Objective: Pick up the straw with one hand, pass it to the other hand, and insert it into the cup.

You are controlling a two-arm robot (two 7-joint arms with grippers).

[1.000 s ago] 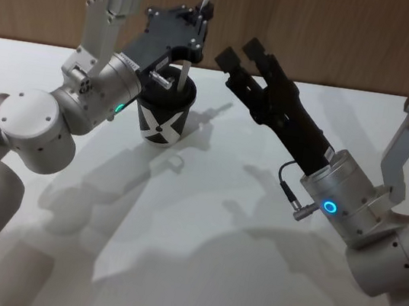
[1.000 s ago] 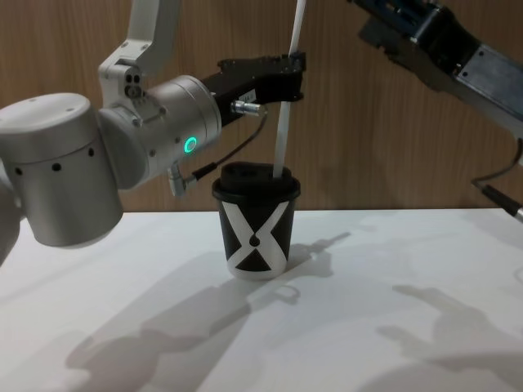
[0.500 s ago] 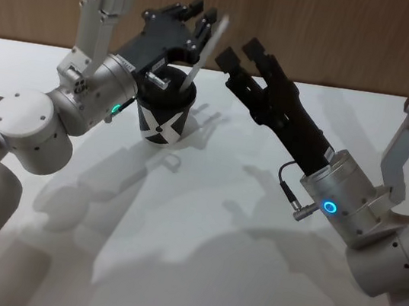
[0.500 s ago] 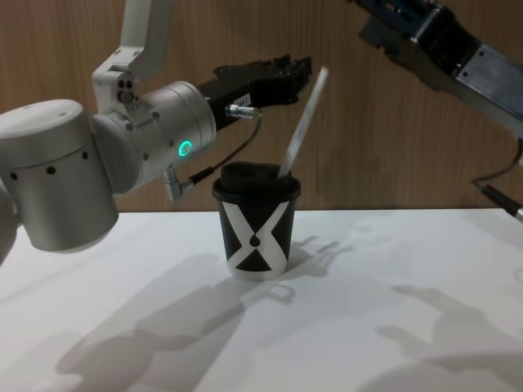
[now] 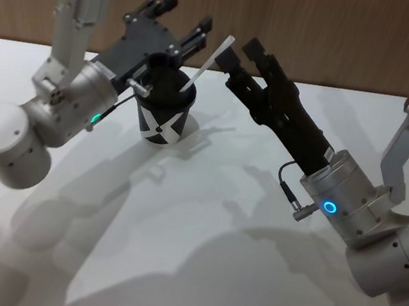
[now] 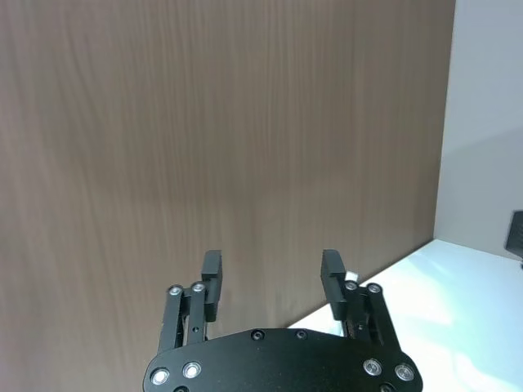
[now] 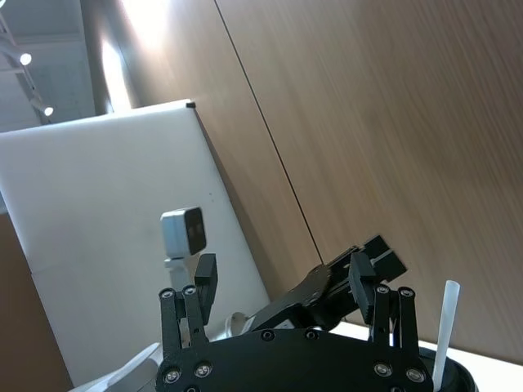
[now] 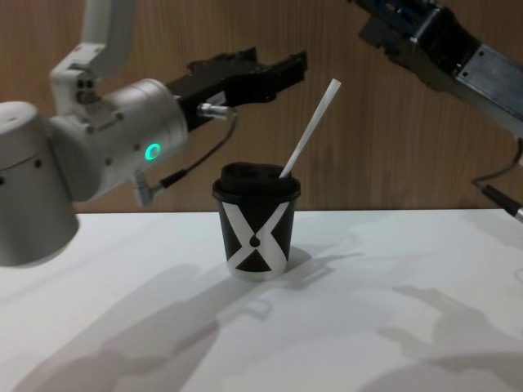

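Note:
The black cup (image 5: 162, 114) with its white X stands on the table, also seen in the chest view (image 8: 256, 229). The white straw (image 5: 207, 64) sticks out of the cup's lid and leans toward the right (image 8: 312, 129); nothing holds it. My left gripper (image 5: 187, 13) hovers just behind and above the cup, open and empty, its fingers (image 6: 212, 265) spread wide in the left wrist view. My right gripper (image 5: 239, 55) hangs open to the right of the straw's top end, close to it but apart. The straw's tip (image 7: 444, 325) shows beside the right gripper (image 7: 282, 276).
The white table (image 5: 201, 229) stretches toward me in front of the cup. A wooden wall (image 8: 368, 139) stands right behind the cup. My right forearm (image 8: 445, 45) crosses the upper right of the chest view.
My left gripper opened, let go of the straw and drew back and to the left. The straw tipped from upright to leaning right in the cup. The right arm stayed still.

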